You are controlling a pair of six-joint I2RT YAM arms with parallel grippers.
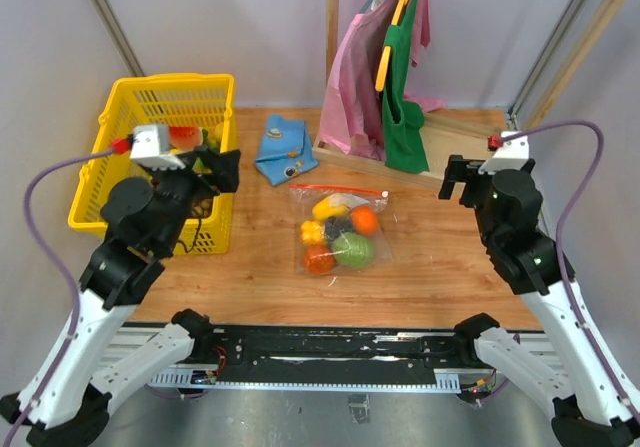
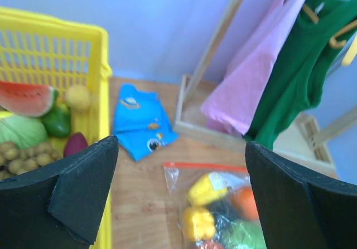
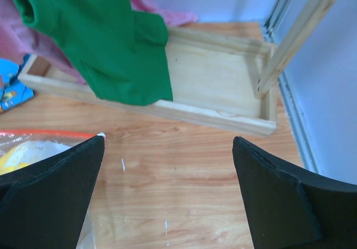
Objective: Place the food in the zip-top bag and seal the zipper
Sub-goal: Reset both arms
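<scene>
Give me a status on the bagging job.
Done: several toy fruits sit inside the zip-top bag on the table. In hand: nothing; the left gripper and right gripper both stand open, clear of the bag. Remaining: the watermelon slice and other food lie in the yellow basket, and whether the zipper is pressed shut cannot be told.

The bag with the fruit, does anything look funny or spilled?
Nothing looks wrong. The zip-top bag lies flat on the table with the toy fruit inside, none spilled. Its red zipper runs straight along the far edge.
</scene>
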